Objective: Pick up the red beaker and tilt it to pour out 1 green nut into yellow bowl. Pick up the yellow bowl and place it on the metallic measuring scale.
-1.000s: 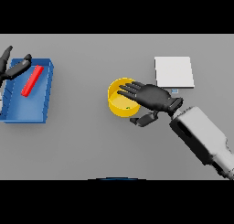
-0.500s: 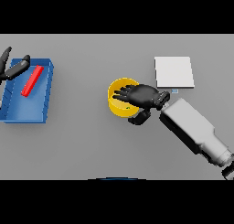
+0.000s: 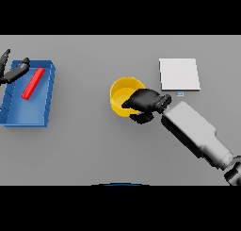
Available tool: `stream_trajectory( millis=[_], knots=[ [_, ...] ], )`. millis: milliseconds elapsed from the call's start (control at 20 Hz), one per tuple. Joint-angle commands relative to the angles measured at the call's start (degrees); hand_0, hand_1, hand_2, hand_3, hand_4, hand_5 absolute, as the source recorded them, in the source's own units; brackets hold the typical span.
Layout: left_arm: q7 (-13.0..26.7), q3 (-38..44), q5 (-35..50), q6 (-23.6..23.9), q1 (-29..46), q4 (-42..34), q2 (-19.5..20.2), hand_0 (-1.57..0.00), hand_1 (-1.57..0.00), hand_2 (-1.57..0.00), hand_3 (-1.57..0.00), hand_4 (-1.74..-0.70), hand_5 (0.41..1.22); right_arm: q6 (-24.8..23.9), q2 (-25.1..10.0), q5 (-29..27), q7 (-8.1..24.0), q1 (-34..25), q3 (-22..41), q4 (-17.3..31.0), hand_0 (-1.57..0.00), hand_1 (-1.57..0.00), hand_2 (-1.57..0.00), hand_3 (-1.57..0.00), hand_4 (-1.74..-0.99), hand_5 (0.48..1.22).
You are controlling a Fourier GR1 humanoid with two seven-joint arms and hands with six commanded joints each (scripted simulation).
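Note:
The yellow bowl (image 3: 120, 94) stands at the table's middle. My right hand (image 3: 143, 103) is over its right side, fingers curled over the rim and the thumb below, shut on the bowl. The bowl's inside shows no nut that I can make out. The metallic measuring scale (image 3: 179, 74), a flat pale square, lies just up and right of the bowl. The red beaker (image 3: 34, 83) lies tilted inside the blue tray (image 3: 21, 113) at the far left. My left hand (image 3: 11, 72) rests at the tray's upper left corner with fingers straight.
The blue tray takes up the left edge of the table. My right forearm (image 3: 195, 135) stretches from the lower right toward the bowl. Bare grey table lies between tray and bowl.
My right hand's fingers have curled from spread flat over the bowl to a grip on its right rim, and the forearm has swung nearer. The left hand and beaker stayed put.

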Motion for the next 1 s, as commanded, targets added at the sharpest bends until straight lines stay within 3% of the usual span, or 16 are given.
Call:
stream_trajectory(
  millis=[0,100,350,600,850,950],
  knots=[
    [-0.3,0.2,0.2,-0.2,-0.1,0.1,0.2,0.0,0.0,0.0,0.0,-0.79,0.71,0.1,-0.6,-0.5,-1.8,0.1,-0.2,-0.2,-0.86,-0.83,-0.79,-0.68,-1.492,1.052],
    [0.4,0.2,0.3,-0.4,-0.7,0.4,0.1,0.0,0.0,0.0,0.0,-0.79,0.707,0.8,-0.4,-0.4,-1.6,-0.3,0.3,-0.3,-1.11,-1.09,-1.07,-0.88,-1.578,1.113],
    [0.0,0.2,0.3,-0.9,-1.4,0.4,0.6,0.0,0.0,0.0,0.0,-0.78,0.71,2.7,-0.9,-2.0,0.3,-0.1,0.2,-1.5,-1.42,-1.41,-1.32,-1.13,-1.688,1.186],
    [-0.3,-0.1,-0.1,-0.6,0.0,0.6,0.4,0.0,0.0,0.0,0.0,-0.78,0.704,4.3,-2.7,-3.5,0.4,-0.7,-1.0,-4.5,-1.52,-1.52,-1.41,-1.18,-1.724,1.209],
    [0.2,0.0,0.2,-0.5,-0.5,-0.2,0.2,0.0,0.0,0.0,0.0,-0.78,0.702,8.8,-6.4,-5.5,3.6,-0.7,-3.5,-10.9,-1.55,-1.55,-1.49,-1.15,-1.735,1.217],
    [0.1,0.1,0.7,-0.8,-1.3,0.1,-0.1,0.0,0.0,0.0,0.0,-0.78,0.702,9.7,-7.3,-5.7,6.1,-0.7,-4.5,-13.0,-1.56,-1.56,-1.43,-1.22,-1.737,1.219]
  ],
)
